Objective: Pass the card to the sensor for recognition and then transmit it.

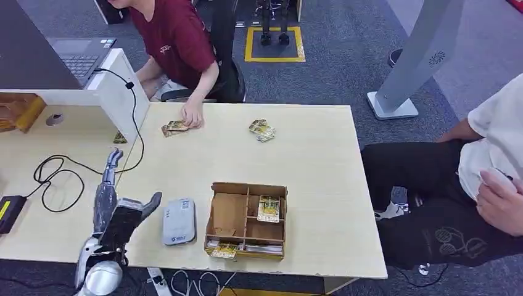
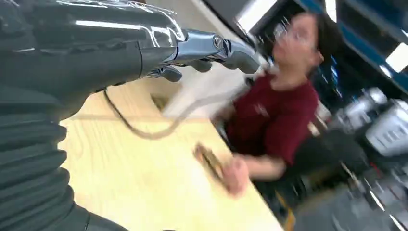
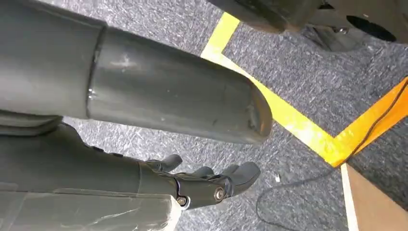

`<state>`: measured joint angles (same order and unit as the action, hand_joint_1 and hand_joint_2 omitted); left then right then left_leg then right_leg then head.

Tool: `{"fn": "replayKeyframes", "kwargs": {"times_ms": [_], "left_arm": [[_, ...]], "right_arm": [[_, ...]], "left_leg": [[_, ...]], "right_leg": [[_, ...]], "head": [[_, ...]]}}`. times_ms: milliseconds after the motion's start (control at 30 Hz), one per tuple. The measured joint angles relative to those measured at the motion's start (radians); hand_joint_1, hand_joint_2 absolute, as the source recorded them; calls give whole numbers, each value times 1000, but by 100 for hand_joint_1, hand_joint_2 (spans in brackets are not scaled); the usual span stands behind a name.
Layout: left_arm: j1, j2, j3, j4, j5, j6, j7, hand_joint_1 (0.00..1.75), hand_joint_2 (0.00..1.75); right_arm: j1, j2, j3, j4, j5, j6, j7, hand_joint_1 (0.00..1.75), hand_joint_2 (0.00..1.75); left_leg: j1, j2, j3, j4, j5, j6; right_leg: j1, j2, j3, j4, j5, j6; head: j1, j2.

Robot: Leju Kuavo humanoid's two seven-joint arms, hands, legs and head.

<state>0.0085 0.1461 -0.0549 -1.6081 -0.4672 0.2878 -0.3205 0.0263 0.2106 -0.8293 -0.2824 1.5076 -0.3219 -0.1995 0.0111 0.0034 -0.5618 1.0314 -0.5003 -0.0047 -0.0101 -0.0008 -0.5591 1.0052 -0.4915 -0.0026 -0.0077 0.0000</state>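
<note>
Cards sit in several spots across the pale wooden surface (image 1: 308,203) as seen from the head view. One card (image 1: 268,208) lies in the right-hand compartment of the brown cardboard tray (image 1: 229,214) near the front edge, and another card pokes out at the tray's front rim. Just left of the tray lies the grey sensor (image 1: 179,221), flat on the wood. The left hand (image 1: 123,216) hovers just left of the sensor, fingers spread and holding nothing. Across the surface, a person in a dark red shirt (image 1: 176,37) rests a hand on a small pile of cards (image 1: 172,128), and a second loose pile (image 1: 262,130) lies well to the right of it. A black cable (image 1: 52,169) loops over the left part. Another person in a white top sits at the right edge.

Left wrist view, blurred: the left hand (image 2: 202,50) reaches out over the wood with fingers extended and empty, the red-shirted person beyond it touching the pile of cards.

Right wrist view: the right hand (image 3: 207,180) hangs above grey carpet (image 3: 308,77) with yellow tape, fingers loosely apart, empty.
</note>
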Motion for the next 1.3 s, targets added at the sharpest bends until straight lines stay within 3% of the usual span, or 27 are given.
{"fn": "replayKeyframes", "kwargs": {"times_ms": [100, 133, 400, 533, 733, 933, 1000, 1300], "left_arm": [[98, 12, -22, -111, 23, -142, -69, 0, 175], [124, 14, -36, -138, 8, -145, -85, 0, 175], [215, 36, -156, -267, -66, -136, -123, 0, 175], [228, 64, -223, -277, -218, -54, -130, 0, 175], [238, 95, -307, -277, -270, 4, -117, 0, 175], [223, 118, -397, -244, -523, 191, 7, 0, 175], [212, 124, -436, -216, -563, 237, 47, 0, 175], [159, 145, -534, -116, -677, 320, 170, 0, 175]], "right_arm": [[24, 19, -2, -68, 3, 63, 0, 0, 0], [32, 28, -3, -91, 11, 80, 0, 0, 0], [61, 79, -23, -229, 17, 127, -4, 0, 0], [67, 94, -31, -271, 34, 144, -11, 0, 0], [71, 98, -47, -303, 50, 152, -18, 0, 0], [72, 101, -51, -312, 57, 151, -18, 0, 0], [72, 101, -52, -312, 57, 149, -18, 0, 0], [71, 101, -53, -309, 58, 134, 0, 0, 0]], "left_leg": [[0, 0, -1, 0, -1, 0], [0, 0, -1, 0, -1, 0], [0, 0, -2, 0, -1, 0], [0, 0, -1, 0, 0, -1], [0, 0, -2, 0, 0, 0], [0, 0, -2, 0, -1, 0], [0, 0, -2, 0, -1, 0], [0, -1, -2, 0, 0, 0]], "right_leg": [[0, 0, -1, 0, 0, 0], [0, 0, -2, 0, 0, 0], [0, -1, -2, 0, 0, 0], [0, 0, -2, 0, 0, 0], [0, 0, -2, 0, 0, 0], [0, -1, -2, 0, 0, 0], [0, 0, -2, 0, 0, 0], [0, -1, -2, 0, 0, 0]], "head": [[0, 0], [0, 0], [1, 0], [-1, 0], [-1, 0], [-1, 0], [-1, 0], [-1, 0]]}}
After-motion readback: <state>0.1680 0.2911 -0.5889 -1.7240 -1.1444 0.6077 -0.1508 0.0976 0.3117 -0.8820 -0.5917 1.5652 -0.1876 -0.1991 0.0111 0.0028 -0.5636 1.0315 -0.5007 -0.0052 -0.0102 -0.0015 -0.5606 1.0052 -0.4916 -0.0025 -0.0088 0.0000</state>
